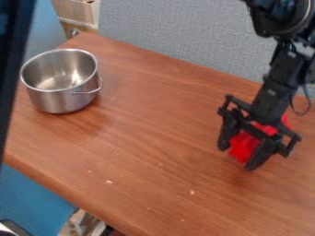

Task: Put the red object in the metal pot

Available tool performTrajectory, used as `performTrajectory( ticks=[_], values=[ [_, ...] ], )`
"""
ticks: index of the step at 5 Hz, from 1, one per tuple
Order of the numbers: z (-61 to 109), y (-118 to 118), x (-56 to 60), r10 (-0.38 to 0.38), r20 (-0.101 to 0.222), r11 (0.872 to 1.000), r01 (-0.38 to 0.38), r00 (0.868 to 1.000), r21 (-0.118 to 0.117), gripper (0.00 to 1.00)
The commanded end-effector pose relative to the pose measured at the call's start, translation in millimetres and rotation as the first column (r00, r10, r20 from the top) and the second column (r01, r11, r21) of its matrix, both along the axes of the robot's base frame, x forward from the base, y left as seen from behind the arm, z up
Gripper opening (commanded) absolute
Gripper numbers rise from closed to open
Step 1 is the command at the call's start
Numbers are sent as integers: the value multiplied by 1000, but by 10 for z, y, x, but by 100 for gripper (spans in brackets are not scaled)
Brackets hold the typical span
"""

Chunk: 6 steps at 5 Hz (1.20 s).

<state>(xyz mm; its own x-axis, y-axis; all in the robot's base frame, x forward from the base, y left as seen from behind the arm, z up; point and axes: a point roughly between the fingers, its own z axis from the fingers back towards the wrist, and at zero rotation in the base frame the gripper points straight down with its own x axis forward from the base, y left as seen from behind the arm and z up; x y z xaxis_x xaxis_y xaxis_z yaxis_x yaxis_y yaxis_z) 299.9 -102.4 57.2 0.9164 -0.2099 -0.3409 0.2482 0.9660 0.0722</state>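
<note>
The red object (250,147), a bright red block, sits between the black fingers of my gripper (252,151) at the right side of the wooden table, lifted slightly off the wood. The jaws are shut on it from both sides, and the arm rises above it to the upper right. The metal pot (59,79), shiny, round and empty, stands far off at the table's left end, with its small handle toward the middle of the table.
The brown wooden table (147,129) runs diagonally, its near edge at the lower left. A dark vertical bar (15,55) crosses the left edge of the view in front of the pot. A beige object (76,14) stands behind the pot.
</note>
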Motion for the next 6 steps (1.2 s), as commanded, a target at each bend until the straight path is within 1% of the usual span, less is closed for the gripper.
performTrajectory(
  ticks=[1, 2, 3, 4, 5, 6],
  values=[
    [501, 190, 61, 56, 107, 998, -53, 993, -30, 0],
    [763, 449, 49, 130, 133, 991, -125, 983, -42, 0],
    [966, 829, -10, 229, 151, 973, -222, 962, -61, 0],
    [1104, 1281, -97, 328, 157, 945, -320, 932, -71, 0],
    [1148, 1714, -197, 423, 159, 906, -416, 892, -75, 0],
    [1157, 2042, -269, 496, 165, 868, -490, 853, -79, 0]
  ],
)
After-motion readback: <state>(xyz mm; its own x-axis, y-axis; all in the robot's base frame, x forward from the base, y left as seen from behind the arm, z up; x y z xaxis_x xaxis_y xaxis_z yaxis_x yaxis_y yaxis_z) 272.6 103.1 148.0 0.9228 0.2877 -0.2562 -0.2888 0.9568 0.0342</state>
